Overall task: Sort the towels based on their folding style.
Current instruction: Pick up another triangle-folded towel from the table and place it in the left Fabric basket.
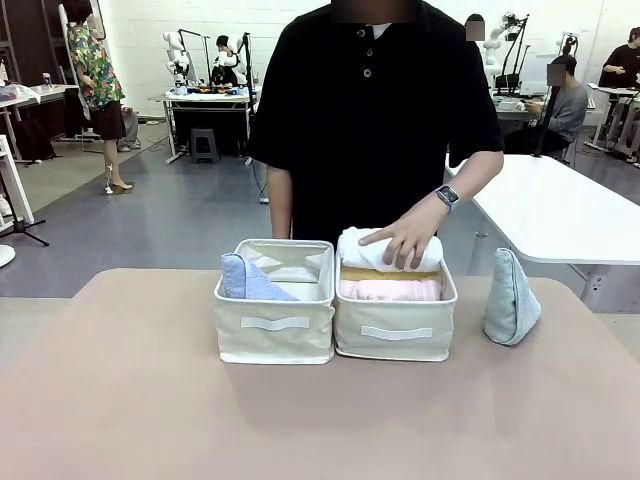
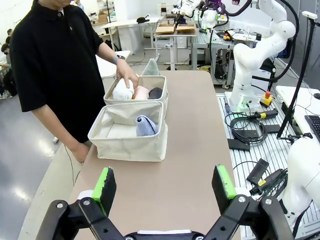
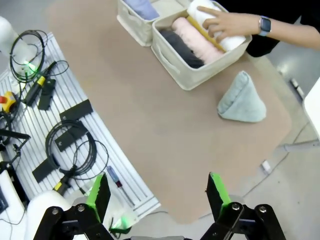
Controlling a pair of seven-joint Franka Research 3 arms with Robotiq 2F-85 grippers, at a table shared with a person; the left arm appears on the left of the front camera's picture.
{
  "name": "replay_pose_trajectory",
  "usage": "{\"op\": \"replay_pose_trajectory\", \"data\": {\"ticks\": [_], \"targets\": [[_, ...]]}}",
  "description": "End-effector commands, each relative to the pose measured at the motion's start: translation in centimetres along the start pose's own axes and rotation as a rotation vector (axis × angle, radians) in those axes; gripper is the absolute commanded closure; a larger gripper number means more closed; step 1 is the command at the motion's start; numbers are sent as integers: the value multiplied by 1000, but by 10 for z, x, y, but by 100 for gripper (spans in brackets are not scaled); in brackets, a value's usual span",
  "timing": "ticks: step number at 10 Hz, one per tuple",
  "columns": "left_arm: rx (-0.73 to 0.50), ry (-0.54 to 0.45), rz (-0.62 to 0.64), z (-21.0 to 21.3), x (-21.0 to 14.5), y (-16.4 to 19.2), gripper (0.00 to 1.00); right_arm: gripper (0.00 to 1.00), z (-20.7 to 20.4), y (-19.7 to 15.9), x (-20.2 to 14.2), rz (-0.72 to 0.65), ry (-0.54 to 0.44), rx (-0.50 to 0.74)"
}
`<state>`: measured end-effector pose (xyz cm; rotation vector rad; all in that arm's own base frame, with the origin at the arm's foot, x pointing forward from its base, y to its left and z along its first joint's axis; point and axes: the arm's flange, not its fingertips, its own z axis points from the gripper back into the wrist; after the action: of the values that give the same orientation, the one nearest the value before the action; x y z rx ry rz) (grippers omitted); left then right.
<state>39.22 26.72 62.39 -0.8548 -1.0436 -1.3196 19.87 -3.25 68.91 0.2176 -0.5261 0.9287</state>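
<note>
Front view, hand [image 1: 408, 240] on white towel [image 1: 358, 250], teal towel [image 1: 510, 300] apart

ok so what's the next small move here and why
Probably bring the open right gripper over the pale teal cone towel. It's the only towel out on the table, beside the right bin of rolls, while the lavender-blue cone sits in the left bin. The person's hand is on the white roll, so keep clear.
</note>
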Motion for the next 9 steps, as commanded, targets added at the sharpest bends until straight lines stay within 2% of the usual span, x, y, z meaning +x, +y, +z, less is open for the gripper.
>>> {"op": "replay_pose_trajectory", "data": {"ticks": [1,4,5,6,7,8,9], "targets": [[1,-6,-7,-1,0,-4,0,0,12,3,-6,-23,-2,-5],[1,-6,-7,-1,0,-4,0,0,9,1,-5,-4,-15,-5],[1,-6,-7,-1,0,-4,0,0,-15,-8,20,-155,-46,-113],[1,-6,-7,-1,0,-4,0,0,-41,-19,40,-320,-32,-178],[1,-6,-7,-1,0,-4,0,0,-68,-32,53,-469,19,-245],[1,-6,-7,-1,0,-4,0,0,-100,-43,62,-619,111,-276],[1,-6,-7,-1,0,-4,0,0,-127,-52,66,-706,195,-321]]}}
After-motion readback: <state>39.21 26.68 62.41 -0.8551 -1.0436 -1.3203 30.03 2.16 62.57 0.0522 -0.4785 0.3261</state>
